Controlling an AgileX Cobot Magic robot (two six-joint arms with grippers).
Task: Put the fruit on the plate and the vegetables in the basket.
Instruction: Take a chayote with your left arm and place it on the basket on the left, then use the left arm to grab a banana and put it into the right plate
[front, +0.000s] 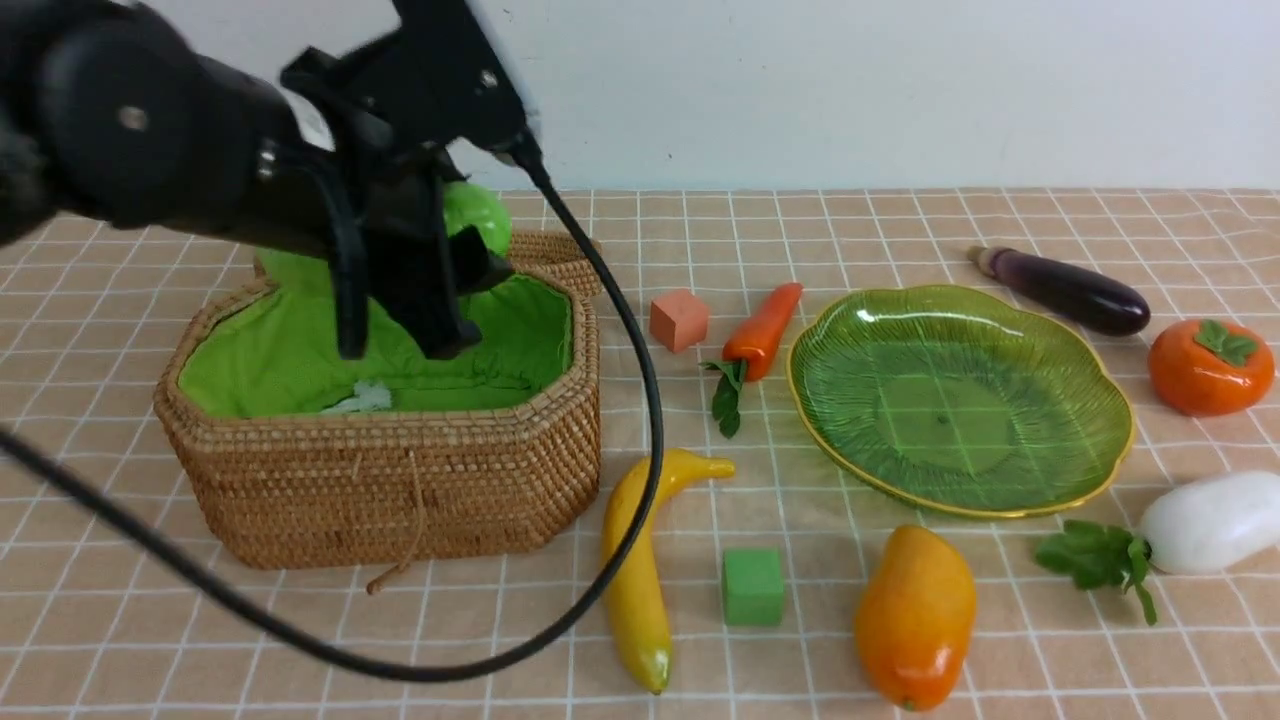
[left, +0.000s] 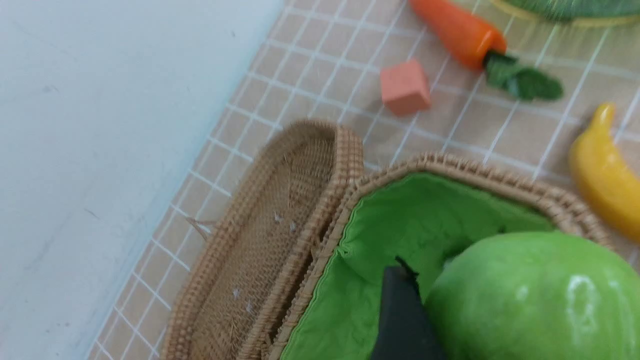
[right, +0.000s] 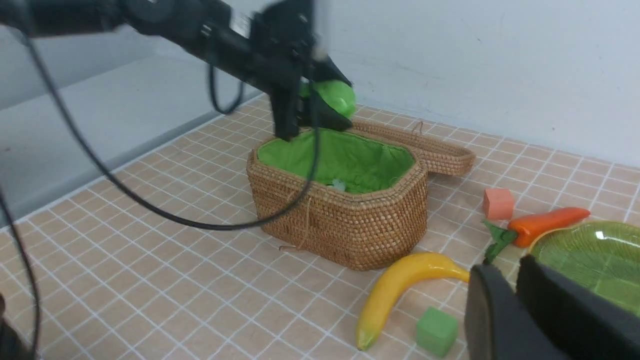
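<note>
My left gripper (front: 440, 300) is shut on the light green gourd (front: 478, 215) and holds it above the open wicker basket (front: 400, 480). In the left wrist view the gourd (left: 530, 300) fills the space beside one finger (left: 400, 320). The carrot (front: 765, 330), eggplant (front: 1070, 290) and radish (front: 1215, 520) lie on the table. The banana (front: 635, 570), mango (front: 915, 615) and persimmon (front: 1210, 365) lie around the green plate (front: 960, 400), which holds nothing. My right gripper (right: 510, 285) is shut and empty, above the table and well away from the plate; it is out of the front view.
The basket's lid (front: 555, 250) lies open behind it. An orange-pink cube (front: 679, 319) sits left of the carrot and a green cube (front: 752, 587) between banana and mango. The left arm's black cable (front: 640, 400) loops over the banana. A wall stands at the back.
</note>
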